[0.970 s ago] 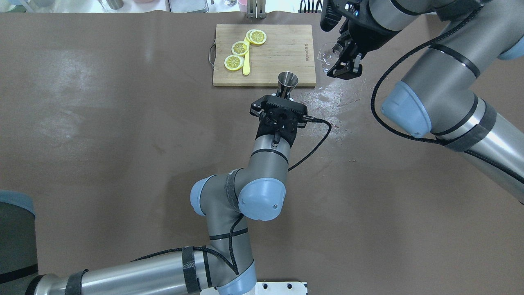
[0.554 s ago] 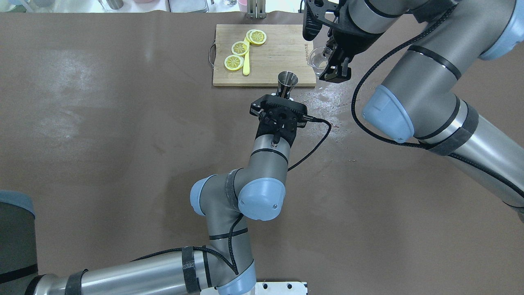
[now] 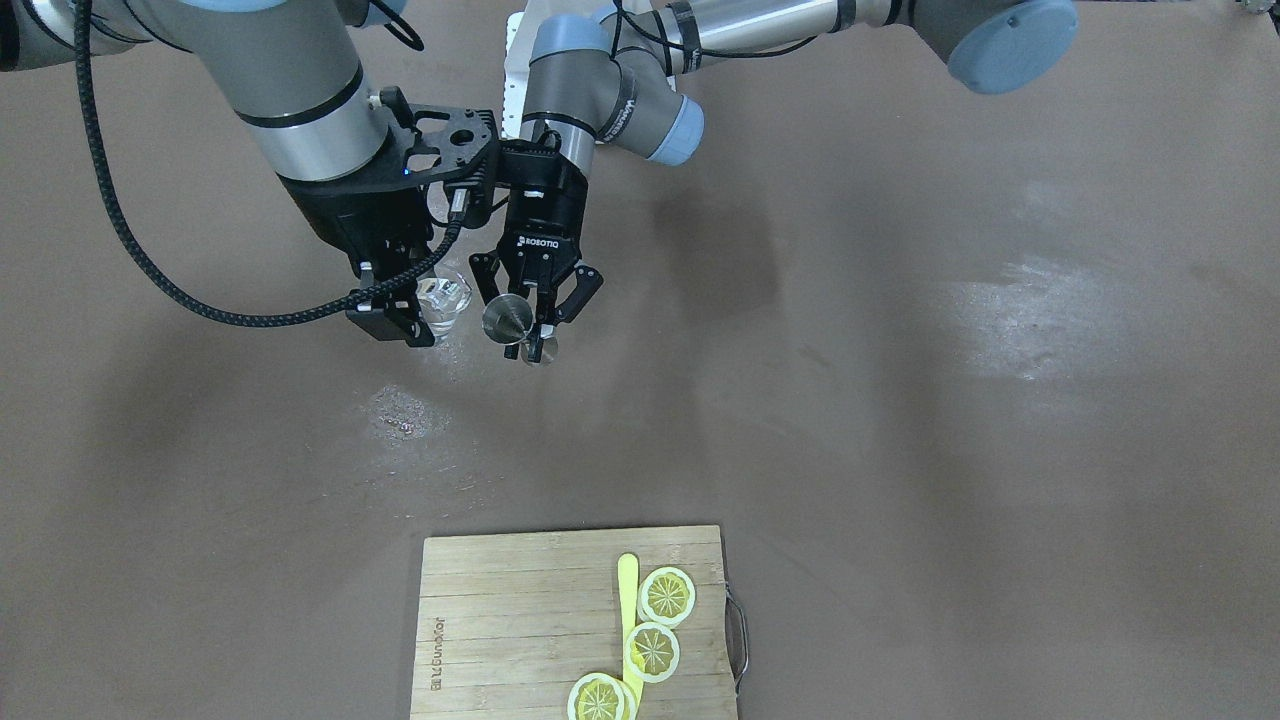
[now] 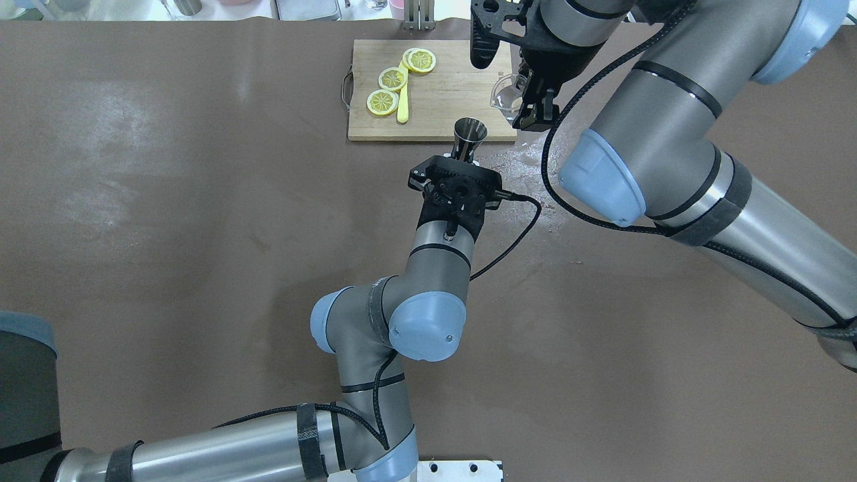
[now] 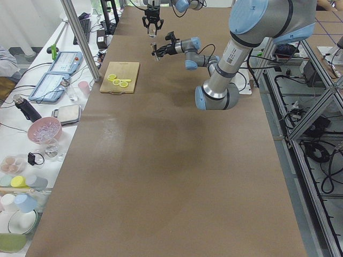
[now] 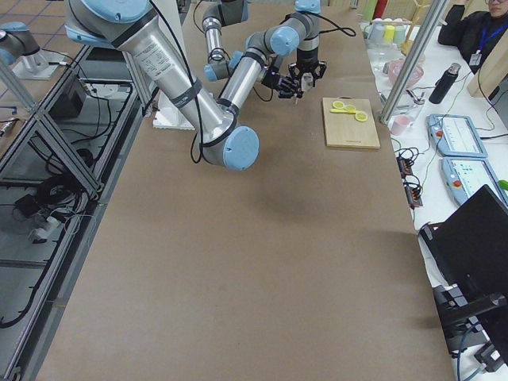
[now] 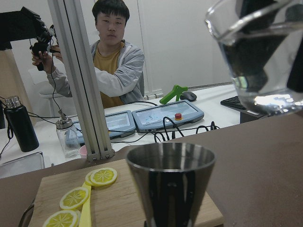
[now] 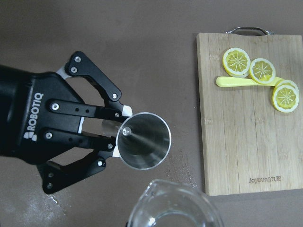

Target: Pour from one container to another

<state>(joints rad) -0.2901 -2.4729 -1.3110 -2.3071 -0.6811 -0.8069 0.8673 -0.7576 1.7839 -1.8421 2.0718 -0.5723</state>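
While my left pincer (image 8: 119, 131) is clamping the steel jigger (image 4: 471, 131) at its waist, upright w/ mouth up, my right pincer (image 4: 531, 100) is gripping the clear glass cup (image 4: 505, 98) by its wall. Cup is hanging just beside and above the jigger rim, on the right-arm side, not touching; pour lip appears to be facing the jigger. Both are hanging near the cutting board (image 4: 455, 80), lemon slices (image 4: 383, 102) lying on it. Wet patch (image 4: 535, 158) is showing on the surface (image 4: 201, 201) by the board corner.
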